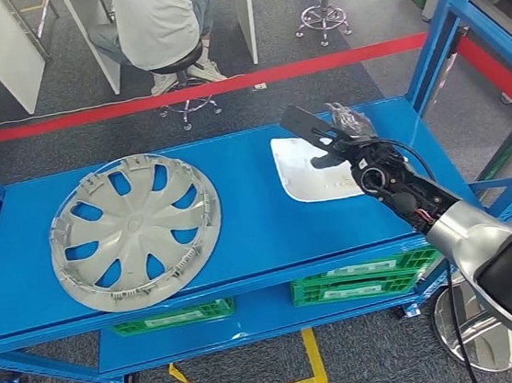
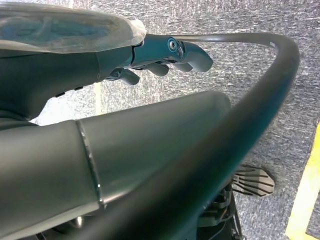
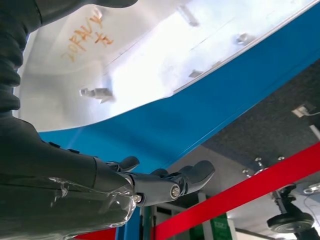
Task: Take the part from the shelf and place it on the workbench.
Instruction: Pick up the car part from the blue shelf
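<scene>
With our right hand (image 1: pixel 334 141) spread and holding nothing above the white, flat plastic panel (image 1: pixel 307 175) near the blue metal shelf's (image 1: pixel 256 219) right edge, we could nudge it off.

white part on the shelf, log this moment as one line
right hand: open over white part, no grip | wheel cover: flat on blue shelf | left hand: holds nothing

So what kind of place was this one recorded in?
Probably a workshop or industrial test area: a blue metal shelf rack holds a wheel cover and a white panel part, green crates sit below, and red barrier tape crosses grey carpet.
</scene>
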